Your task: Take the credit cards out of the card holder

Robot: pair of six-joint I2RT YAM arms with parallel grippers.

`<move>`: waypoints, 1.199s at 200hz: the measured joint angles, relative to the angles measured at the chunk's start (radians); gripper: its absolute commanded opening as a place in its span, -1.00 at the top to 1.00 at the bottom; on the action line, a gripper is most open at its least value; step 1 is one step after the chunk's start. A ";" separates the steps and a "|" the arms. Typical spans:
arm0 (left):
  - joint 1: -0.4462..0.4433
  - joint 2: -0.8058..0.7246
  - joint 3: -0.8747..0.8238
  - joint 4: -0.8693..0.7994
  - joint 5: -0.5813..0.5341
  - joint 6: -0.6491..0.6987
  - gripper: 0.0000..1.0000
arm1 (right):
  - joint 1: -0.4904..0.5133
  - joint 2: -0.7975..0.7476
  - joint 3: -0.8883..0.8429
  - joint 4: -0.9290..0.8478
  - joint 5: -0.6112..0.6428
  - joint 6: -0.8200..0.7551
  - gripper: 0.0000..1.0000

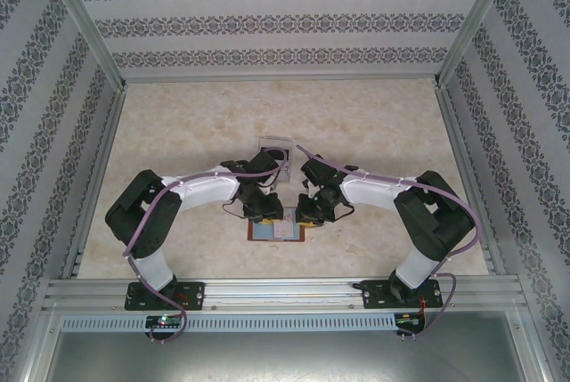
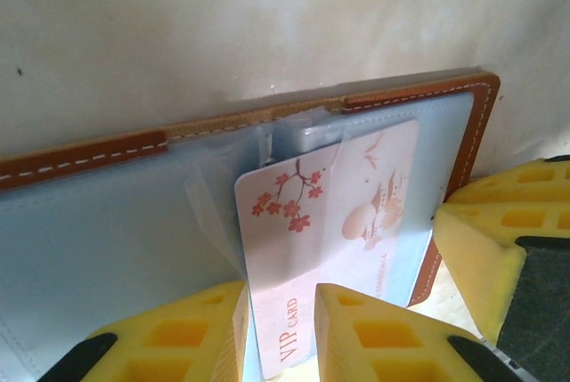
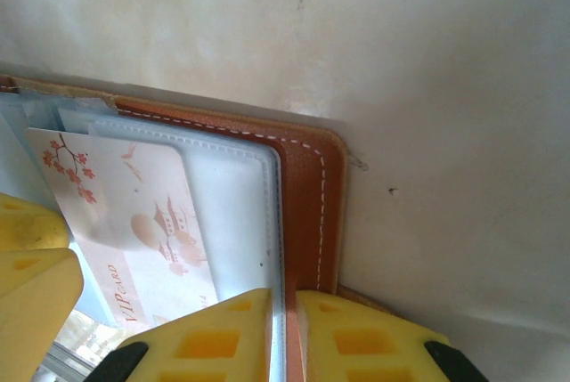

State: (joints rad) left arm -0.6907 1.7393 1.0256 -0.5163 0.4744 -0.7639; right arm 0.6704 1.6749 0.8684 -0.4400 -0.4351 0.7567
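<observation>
The card holder (image 1: 277,232) lies open on the table between both arms: brown leather rim (image 2: 405,93), grey-blue pockets. A whitish VIP credit card (image 2: 303,231) with pink blossoms sticks halfway out of a pocket. My left gripper (image 2: 280,333) is over it, jaws a little apart, the card's end lying in the gap and running under one finger; no pinch shows. My right gripper (image 3: 289,337) is slightly open over the card holder's (image 3: 316,186) right edge, leather and clear pocket rim between its fingers. The same card (image 3: 125,213) shows there.
A clear plastic box (image 1: 274,149) stands just behind the two grippers. Pale marbled tabletop (image 1: 374,124) stretches around, fenced by aluminium rails (image 1: 102,177) and patterned walls. The right gripper's yellow finger (image 2: 481,248) sits close beside the left gripper.
</observation>
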 measured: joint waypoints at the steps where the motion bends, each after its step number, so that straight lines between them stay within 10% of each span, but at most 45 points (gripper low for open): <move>1: 0.000 0.000 0.000 0.000 -0.001 0.000 0.48 | 0.000 0.000 0.000 0.000 0.000 0.000 0.64; 240: 0.039 -0.051 -0.121 0.161 0.092 -0.057 0.44 | 0.041 0.037 0.044 -0.001 -0.017 0.005 0.63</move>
State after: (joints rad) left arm -0.6514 1.6878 0.9051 -0.3553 0.5667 -0.8207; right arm 0.7116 1.7123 0.9127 -0.4408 -0.4522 0.7612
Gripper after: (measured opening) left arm 0.280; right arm 0.188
